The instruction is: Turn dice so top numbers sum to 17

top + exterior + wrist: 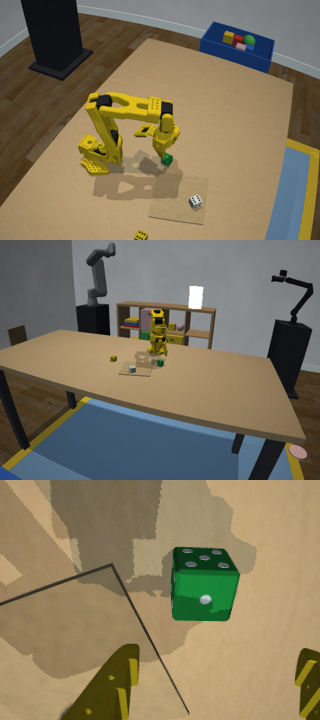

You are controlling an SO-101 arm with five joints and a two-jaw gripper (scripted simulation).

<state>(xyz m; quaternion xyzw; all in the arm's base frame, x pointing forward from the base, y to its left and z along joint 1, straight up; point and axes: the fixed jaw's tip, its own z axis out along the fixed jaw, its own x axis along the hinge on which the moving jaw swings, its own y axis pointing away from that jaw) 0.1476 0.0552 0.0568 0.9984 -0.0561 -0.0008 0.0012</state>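
My gripper (149, 146) (158, 353) (218, 652) is open and empty, pointing down above the table. The green die (166, 159) (160, 363) (205, 595) lies flat on the table, off the mat, just outside one corner; its top shows one pip, and a side shows five. The white die (195, 201) (132, 369) sits flat on the mat (170, 209) (143, 372) (50, 625) with six on top. The yellow die (141, 235) (113, 358) lies on the table off the mat, six on top. The mat lies flat.
The arm's base (100, 155) stands on the wooden table (219, 103) (206, 384). A blue bin (232, 55) with toys stands beyond the table's far edge. The arm's shadow falls across the mat and near the green die.
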